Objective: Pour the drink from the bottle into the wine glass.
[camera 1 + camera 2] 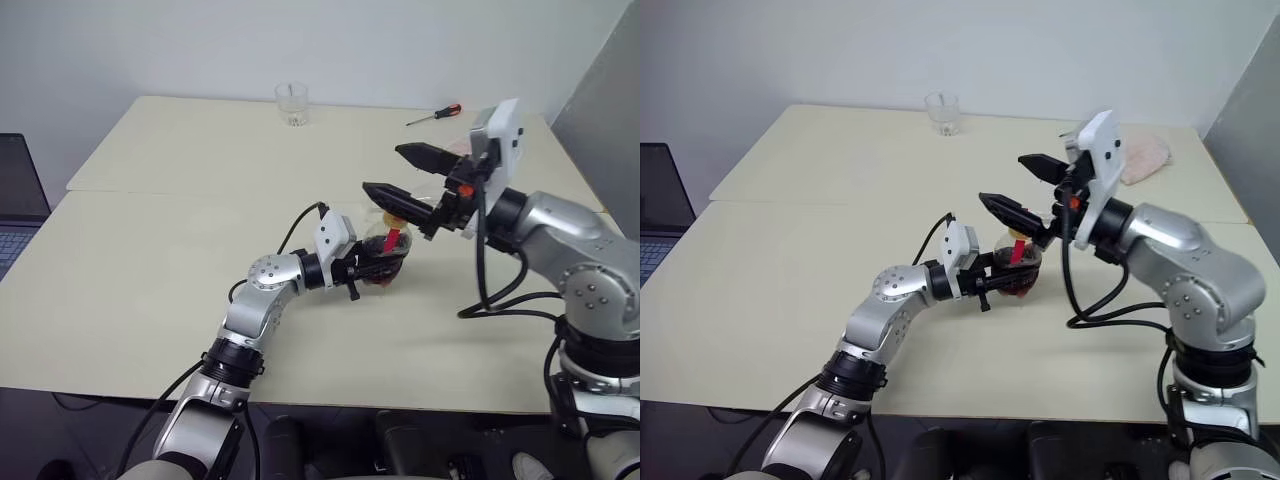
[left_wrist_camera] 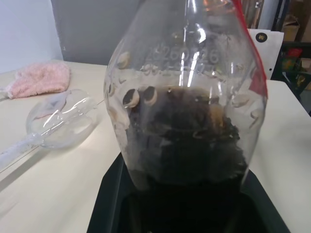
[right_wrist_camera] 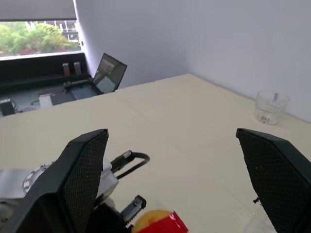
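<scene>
The left gripper (image 1: 372, 268) is clamped on the bottle (image 1: 385, 252), holding dark drink (image 2: 187, 141). The right gripper (image 1: 405, 172), spread apart, hovers at its one o'clock.

1. An office-like or lab room: plain white walls and two pale cream tables (image 1: 150, 300) pushed edge to edge.
2. An open laptop (image 3: 108, 73) stands beside the table's left edge.
3. A window (image 3: 39, 36) looks onto green trees.
4. Cardboard boxes (image 2: 296, 29) and shelving fill the room's background.
</scene>
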Controlling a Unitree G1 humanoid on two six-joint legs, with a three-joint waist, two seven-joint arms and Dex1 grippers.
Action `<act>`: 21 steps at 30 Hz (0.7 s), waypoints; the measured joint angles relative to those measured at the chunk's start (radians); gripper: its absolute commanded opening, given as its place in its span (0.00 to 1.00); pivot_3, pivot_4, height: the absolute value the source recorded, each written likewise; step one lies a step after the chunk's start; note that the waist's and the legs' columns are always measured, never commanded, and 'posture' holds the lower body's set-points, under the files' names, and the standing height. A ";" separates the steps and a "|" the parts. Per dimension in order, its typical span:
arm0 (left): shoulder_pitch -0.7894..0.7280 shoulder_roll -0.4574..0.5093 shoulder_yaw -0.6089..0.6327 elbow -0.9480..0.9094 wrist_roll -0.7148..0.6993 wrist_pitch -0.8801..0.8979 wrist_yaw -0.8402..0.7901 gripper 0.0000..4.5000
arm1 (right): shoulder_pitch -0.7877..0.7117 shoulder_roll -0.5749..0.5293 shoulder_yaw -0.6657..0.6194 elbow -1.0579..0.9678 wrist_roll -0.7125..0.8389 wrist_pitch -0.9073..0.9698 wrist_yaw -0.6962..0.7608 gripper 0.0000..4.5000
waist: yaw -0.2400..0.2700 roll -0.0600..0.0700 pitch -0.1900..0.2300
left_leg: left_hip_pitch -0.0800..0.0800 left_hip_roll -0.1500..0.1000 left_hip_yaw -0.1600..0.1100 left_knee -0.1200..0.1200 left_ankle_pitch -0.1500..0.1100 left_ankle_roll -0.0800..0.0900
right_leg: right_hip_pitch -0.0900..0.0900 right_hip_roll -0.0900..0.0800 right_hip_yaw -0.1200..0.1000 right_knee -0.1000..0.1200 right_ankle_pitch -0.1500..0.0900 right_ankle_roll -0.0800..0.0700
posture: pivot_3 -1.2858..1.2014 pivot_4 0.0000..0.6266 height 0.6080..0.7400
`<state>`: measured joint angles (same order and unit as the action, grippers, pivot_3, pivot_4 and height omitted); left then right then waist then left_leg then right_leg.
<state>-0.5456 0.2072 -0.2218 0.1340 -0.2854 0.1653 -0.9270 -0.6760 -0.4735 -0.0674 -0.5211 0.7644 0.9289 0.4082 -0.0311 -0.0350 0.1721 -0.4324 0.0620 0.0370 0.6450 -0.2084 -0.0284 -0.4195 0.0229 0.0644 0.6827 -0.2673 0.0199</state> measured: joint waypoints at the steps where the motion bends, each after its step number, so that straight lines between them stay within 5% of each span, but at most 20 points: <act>1: 0.000 -0.001 0.000 0.000 0.000 -0.001 0.000 0.24 | 0.004 0.026 0.012 -0.009 -0.011 0.002 -0.037 1.00 | 0.000 0.000 0.000 | 0.000 0.000 0.000 0.000 0.000 0.000 | 0.000 0.000 0.000 0.000 0.000 0.000 | 0.52 0.24 1.00; 8: 0.000 -0.007 0.001 0.000 0.000 -0.007 0.000 0.24 | 0.028 0.088 0.052 0.000 -0.099 -0.006 -0.151 1.00 | 0.001 0.000 0.000 | 0.000 0.000 0.000 0.000 0.000 0.000 | 0.000 0.000 0.000 0.000 0.000 0.000 | 0.52 0.24 1.00; 21: 0.003 -0.009 -0.004 0.001 0.015 -0.018 0.001 0.24 | 0.049 0.079 0.056 0.023 -0.154 -0.030 -0.141 1.00 | 0.000 0.000 0.000 | 0.000 0.000 0.000 0.000 0.000 0.000 | 0.000 0.000 -0.001 0.000 0.000 0.000 | 0.52 0.24 1.00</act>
<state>-0.5429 0.1985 -0.2260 0.1350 -0.2708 0.1472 -0.9264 -0.6268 -0.3940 -0.0109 -0.4984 0.6101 0.8989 0.2669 -0.0306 -0.0348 0.1720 -0.4326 0.0617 0.0373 0.6449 -0.2084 -0.0283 -0.4195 0.0227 0.0637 0.6824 -0.2674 0.0201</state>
